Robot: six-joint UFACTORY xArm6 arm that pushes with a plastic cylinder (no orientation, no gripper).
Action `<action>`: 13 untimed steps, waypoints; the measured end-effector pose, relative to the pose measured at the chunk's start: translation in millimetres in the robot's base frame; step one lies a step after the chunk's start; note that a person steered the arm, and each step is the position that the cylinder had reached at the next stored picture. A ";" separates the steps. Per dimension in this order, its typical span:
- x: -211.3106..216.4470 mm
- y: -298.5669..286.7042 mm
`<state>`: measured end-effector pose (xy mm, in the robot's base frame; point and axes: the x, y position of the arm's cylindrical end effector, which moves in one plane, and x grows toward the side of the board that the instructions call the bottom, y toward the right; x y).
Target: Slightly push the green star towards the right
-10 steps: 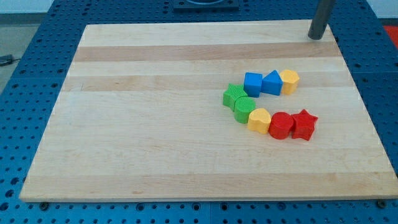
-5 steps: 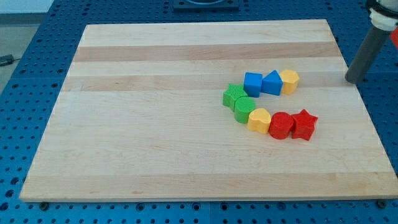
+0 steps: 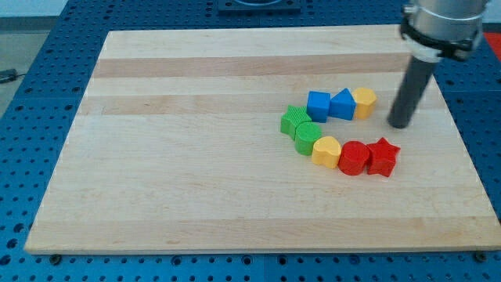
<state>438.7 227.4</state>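
Note:
The green star (image 3: 293,120) lies on the wooden board (image 3: 196,157), right of centre, at the left end of a curved chain of blocks. It touches a green round block (image 3: 308,138) below and to its right. My tip (image 3: 399,125) rests on the board well to the right of the star, just right of the yellow block (image 3: 364,103) and above the red star (image 3: 383,156). It touches no block.
The chain holds a blue block (image 3: 318,105), a blue triangular block (image 3: 342,103), a yellow heart-like block (image 3: 326,150) and a red round block (image 3: 354,157). A blue pegboard (image 3: 31,117) surrounds the board.
My tip has moved from the board's top right corner down along the right edge, then left and down towards the blocks. No block has moved.

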 end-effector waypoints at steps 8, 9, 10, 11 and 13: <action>-15.4 -267.3; -18.7 -242.0; -18.7 -238.5; -18.7 -218.4; -18.7 -200.9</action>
<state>420.0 26.4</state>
